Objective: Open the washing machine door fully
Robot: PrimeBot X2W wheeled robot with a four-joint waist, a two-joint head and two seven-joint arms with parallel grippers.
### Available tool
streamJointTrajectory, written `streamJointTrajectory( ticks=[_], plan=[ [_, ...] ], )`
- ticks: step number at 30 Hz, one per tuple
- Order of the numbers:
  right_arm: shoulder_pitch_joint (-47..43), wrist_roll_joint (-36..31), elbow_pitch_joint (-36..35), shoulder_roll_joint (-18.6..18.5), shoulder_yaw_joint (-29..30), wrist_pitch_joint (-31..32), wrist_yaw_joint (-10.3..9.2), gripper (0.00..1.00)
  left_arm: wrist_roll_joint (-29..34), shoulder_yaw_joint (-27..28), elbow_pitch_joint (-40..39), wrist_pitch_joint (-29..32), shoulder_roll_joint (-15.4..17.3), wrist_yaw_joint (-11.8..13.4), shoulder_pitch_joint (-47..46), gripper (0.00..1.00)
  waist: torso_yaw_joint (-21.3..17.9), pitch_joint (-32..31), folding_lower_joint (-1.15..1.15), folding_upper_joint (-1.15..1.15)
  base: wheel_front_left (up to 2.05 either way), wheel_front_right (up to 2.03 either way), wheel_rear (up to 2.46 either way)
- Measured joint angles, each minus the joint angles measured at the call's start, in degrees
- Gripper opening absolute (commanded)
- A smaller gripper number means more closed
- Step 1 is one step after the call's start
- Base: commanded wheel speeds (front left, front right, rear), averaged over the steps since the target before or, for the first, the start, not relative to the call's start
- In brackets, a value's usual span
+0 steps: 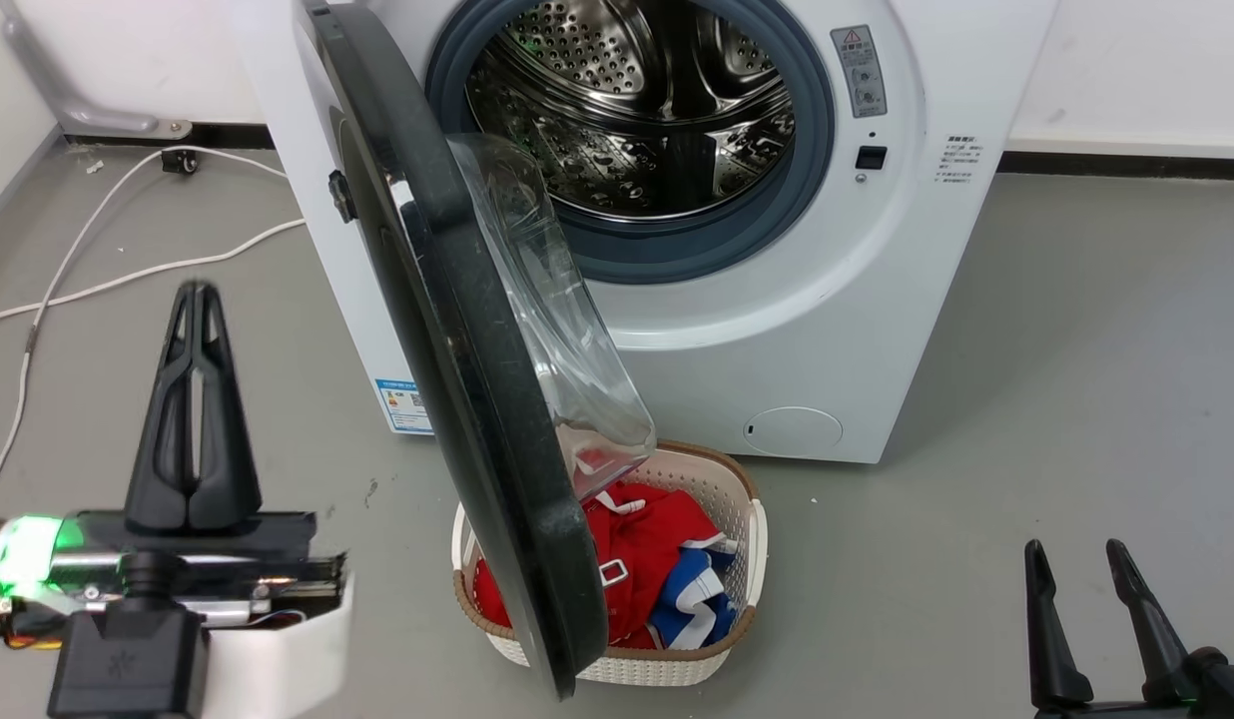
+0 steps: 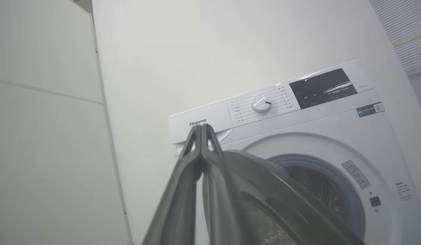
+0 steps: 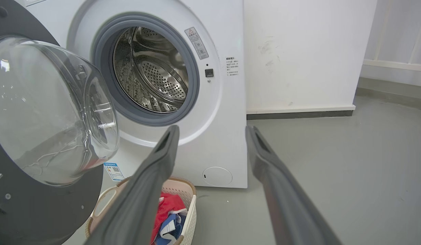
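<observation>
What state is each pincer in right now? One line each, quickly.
Left pincer: closed, holding nothing.
Right pincer: open, empty.

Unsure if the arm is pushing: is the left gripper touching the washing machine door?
Apart. In the head view, grey floor shows between the shut left gripper and the washing machine door.

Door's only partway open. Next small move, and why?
Probably swing the left gripper round the washing machine door's free edge to the inner side, and push the door leftward. The door stands roughly edge-on, about half open; the right gripper is open on its inner side, while the shut left gripper sits on the outer side.
</observation>
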State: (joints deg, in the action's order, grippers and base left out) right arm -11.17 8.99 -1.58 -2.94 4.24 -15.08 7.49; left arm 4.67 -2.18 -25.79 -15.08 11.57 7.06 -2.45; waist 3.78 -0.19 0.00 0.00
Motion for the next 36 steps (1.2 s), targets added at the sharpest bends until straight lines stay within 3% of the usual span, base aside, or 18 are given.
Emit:
streamJointTrajectory(
  ticks=[8, 9, 11, 22, 36],
  plan=[
    [0.0, -0.58, 0.14, 0.0, -0.53, -0.01, 0.0, 1.0, 1.88, -7.71, -5.99, 0.0, 1.88, -3.07, -5.49, 0.0, -0.27, 0.13, 0.0, 0.0, 0.0, 0.0, 0.0],
    [0.0, -0.6, 0.23, 0.0, -0.54, -0.01, 0.0, 1.0, 2.31, -11.78, -6.67, 0.0, 1.59, -4.59, -6.99, 0.0, -0.38, 0.16, 0.0, 0.0, 0.0, 0.0, 0.0],
    [0.0, -0.86, 0.27, 0.0, -0.53, 0.0, 0.0, 1.0, 2.3, -14.35, -6.53, 0.0, 1.08, -5.72, -7.5, 0.0, -0.47, 0.17, 0.0, 0.0, 0.0, 0.0, 0.0],
    [0.09, -1.19, -0.05, 0.01, -0.8, 0.0, 0.0, 1.0, 0.54, -28.02, 2.32, 0.8, -2.35, -10.55, -5.93, 0.0, -1.46, 0.22, 0.0, 0.0, 0.0, 0.0, 0.0],
    [0.3, -1.48, -0.45, 0.01, -0.75, 0.0, 0.0, 1.0, -2.12, -36.09, 14.69, 0.68, -2.47, -12.2, -0.6, 0.0, -1.91, 1.49, 0.0, 0.0, 0.0, 0.0, 0.0]
  ],
)
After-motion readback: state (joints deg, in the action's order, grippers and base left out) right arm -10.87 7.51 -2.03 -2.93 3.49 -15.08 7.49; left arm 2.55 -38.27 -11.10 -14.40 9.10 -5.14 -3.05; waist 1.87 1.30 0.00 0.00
